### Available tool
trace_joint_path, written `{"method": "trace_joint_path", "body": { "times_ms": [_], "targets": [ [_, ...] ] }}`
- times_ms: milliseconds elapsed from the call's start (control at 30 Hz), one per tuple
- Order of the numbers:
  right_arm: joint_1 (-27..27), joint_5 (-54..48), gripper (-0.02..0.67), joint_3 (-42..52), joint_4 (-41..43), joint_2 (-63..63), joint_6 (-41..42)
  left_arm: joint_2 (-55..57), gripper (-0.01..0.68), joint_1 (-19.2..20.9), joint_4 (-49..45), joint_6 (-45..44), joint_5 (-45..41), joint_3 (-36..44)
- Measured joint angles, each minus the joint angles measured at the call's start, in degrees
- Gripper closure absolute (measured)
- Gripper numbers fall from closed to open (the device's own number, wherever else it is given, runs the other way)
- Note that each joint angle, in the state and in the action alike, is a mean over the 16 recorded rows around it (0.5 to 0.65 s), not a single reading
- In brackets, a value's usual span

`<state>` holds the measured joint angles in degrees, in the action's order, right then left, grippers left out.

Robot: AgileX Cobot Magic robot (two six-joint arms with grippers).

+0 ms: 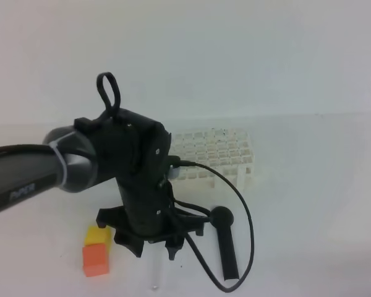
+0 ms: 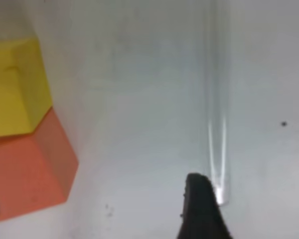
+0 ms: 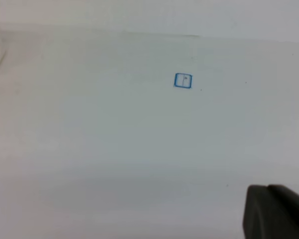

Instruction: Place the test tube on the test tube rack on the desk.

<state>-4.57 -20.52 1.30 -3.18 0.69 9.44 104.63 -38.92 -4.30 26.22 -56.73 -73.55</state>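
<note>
The test tube [image 2: 217, 124] lies flat on the worktop [image 1: 309, 185], nearer the camera than the test tube rack [image 1: 213, 154], w/ the orange block [image 1: 94, 258] and yellow block [image 1: 98, 235] off to its left and the black round-headed tool [image 1: 226, 241] to its right. It looks thin, clear glass: light, stiff, slick, prob. breakable, and apt to roll on a smooth top. Best taken across the mid-length w/ a soft squeeze, pads square to its axis, not at the open rim. Left end effector [image 1: 154, 247] hangs low over the tube, jaws spread wide and holding nothing; one black fingertip [image 2: 202, 209] sits just beside the tube's end in the wrist view. Right end effector: only a dark corner shows in its own view, reads as closed, nothing in it, well away from the rack. Worktop is plain white, flat, glossy-ish; a small blue square mark [image 3: 183, 80] lies right of the rack. Room around the tube is tight on the blocks' side.
</note>
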Motion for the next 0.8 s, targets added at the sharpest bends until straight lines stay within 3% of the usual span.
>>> {"method": "trace_joint_path", "body": {
  "times_ms": [233,800],
  "targets": [
    [0.0,0.0,0.65,0.0,0.0,0.0,0.0,4.97,0.264,0.0,0.09,0.09,1.17,-0.79],
    [0.0,0.0,0.65,0.0,0.0,0.0,0.0,9.41,0.331,0.0,0.1,0.06,2.69,-0.81]
  ]
}}
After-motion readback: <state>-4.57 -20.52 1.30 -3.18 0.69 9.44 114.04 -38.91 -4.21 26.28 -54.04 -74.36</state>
